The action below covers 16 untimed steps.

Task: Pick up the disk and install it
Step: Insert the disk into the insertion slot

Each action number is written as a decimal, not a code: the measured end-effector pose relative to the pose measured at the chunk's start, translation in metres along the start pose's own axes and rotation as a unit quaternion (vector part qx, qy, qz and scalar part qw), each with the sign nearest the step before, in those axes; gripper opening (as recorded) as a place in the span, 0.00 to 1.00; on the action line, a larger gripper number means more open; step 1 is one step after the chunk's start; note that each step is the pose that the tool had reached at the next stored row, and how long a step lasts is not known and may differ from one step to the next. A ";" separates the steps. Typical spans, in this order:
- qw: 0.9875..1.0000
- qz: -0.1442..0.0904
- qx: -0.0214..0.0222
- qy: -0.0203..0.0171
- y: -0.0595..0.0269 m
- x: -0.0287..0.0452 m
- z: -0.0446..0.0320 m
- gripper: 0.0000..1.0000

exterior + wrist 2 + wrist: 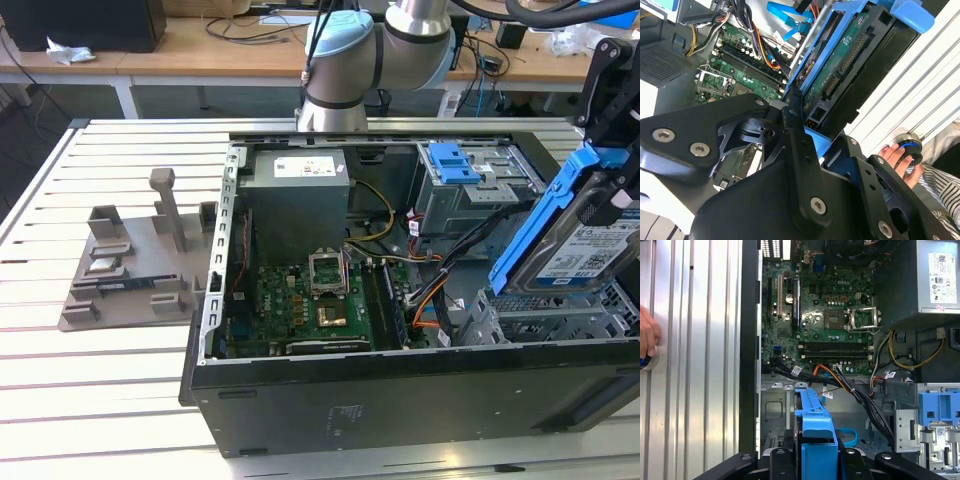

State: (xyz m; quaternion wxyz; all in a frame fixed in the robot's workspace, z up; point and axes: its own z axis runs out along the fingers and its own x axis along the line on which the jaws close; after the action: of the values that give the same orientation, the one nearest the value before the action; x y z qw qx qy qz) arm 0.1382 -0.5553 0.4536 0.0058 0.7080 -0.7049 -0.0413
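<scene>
Between the fingers (796, 135), as the second wrist view shows, sits the disk (592, 255). The gripper (817, 460) is clamped on it across its blue carrier rails (545, 215).

In the exterior view the disk is at three o'clock. It is held off the table, steeply tilted, with its label facing the camera. Its lower edge is just over a grey metal bay (540, 320) in the corner of the computer case (400, 400). Whether disk and bay touch cannot be told.

Case contents, lid off:
- The motherboard (300, 310) lies flat at the centre.
- The power supply (300, 190) is at twelve o'clock from the board.
- The drive cage (470, 200), topped by a blue latch (450, 160), is at two o'clock from the board.
- The cables (430, 290) run between the board and the cage.

Outside the case, at nine o'clock from it, a grey stand (130, 260) with upright posts rests on the slatted table (100, 390). In the second wrist view, a person's hand (897, 155) rests on a round knob (907, 145) at the table's edge.
</scene>
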 end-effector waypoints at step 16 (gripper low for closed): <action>1.000 0.002 0.000 0.014 -0.0035 -0.0053 0.0088 0.37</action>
State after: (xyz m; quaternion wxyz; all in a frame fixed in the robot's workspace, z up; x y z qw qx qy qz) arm 0.1411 -0.5495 0.4449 0.0157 0.7074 -0.7059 -0.0314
